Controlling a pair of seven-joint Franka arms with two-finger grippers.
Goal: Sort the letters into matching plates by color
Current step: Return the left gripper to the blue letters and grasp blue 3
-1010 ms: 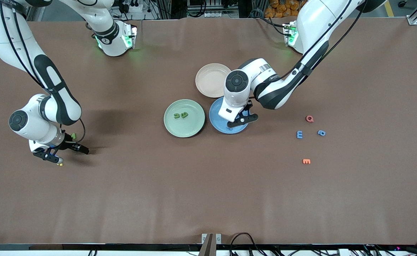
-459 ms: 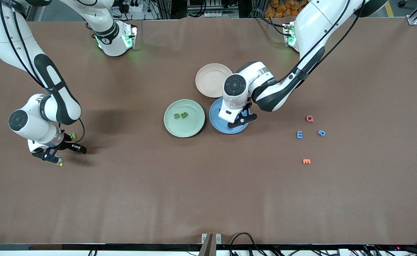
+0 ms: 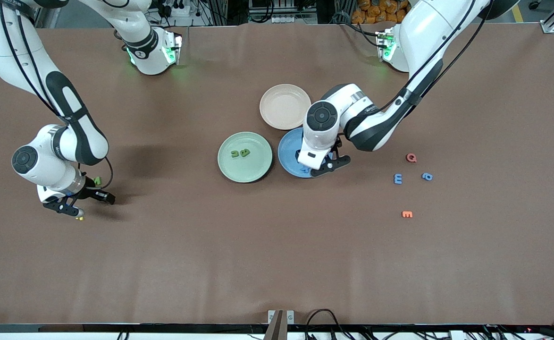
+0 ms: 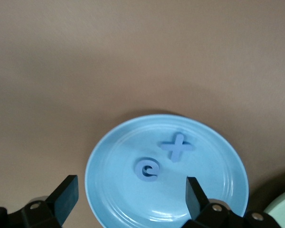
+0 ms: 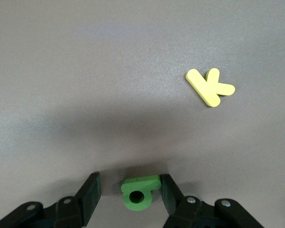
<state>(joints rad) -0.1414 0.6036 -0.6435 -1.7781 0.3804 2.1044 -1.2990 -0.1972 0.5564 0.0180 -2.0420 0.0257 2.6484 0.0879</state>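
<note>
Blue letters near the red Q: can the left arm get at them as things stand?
Probably yes. The left gripper hangs open and empty over the blue plate, and the two blue letters lie on bare table toward that arm's end.

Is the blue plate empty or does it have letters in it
Not empty: the blue plate holds two blue letters, a cross-shaped one and a round one.

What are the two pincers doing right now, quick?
Left pincer: open over the blue plate, holding nothing.
Right pincer: around a green letter; grip cannot be told.
</note>
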